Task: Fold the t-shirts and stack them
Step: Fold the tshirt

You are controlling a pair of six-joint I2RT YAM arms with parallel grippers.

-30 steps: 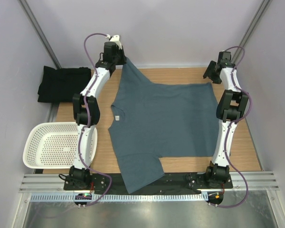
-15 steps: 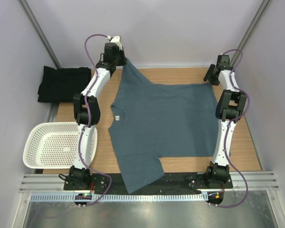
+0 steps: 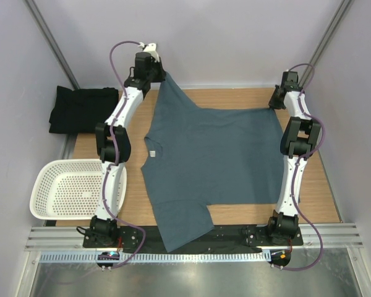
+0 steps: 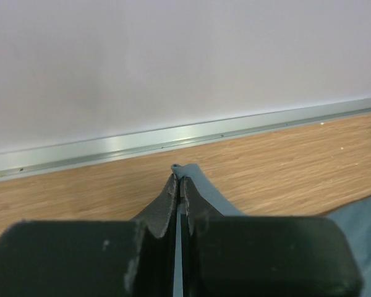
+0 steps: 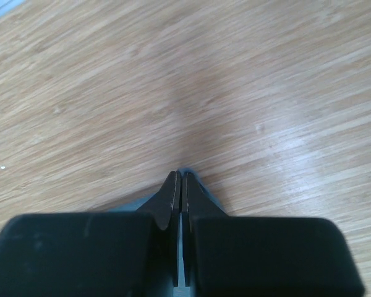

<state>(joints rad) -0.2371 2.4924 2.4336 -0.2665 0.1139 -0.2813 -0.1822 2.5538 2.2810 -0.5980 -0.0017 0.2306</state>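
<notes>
The slate blue-grey t-shirt (image 3: 210, 158) lies spread flat on the wooden table (image 3: 315, 198), its white neck label (image 3: 153, 154) at the left. My left gripper (image 3: 164, 78) is shut on the far-left sleeve tip; in the left wrist view the cloth (image 4: 201, 185) pokes out past the closed left gripper (image 4: 180, 179). My right gripper (image 3: 274, 106) is shut on the shirt's far-right corner; the right wrist view shows a sliver of blue cloth (image 5: 205, 193) pinched in the right gripper (image 5: 179, 176). The black t-shirt (image 3: 83, 109) lies folded at the far left.
A white perforated basket (image 3: 74, 189) stands at the left beside the left arm. The shirt's near sleeve (image 3: 182, 232) hangs over the table's front edge onto the black base rail. Walls close in at the back and both sides.
My right gripper has moved in to the shirt's far-right corner and shut on it. The left gripper stays shut on the sleeve tip, barely moved.
</notes>
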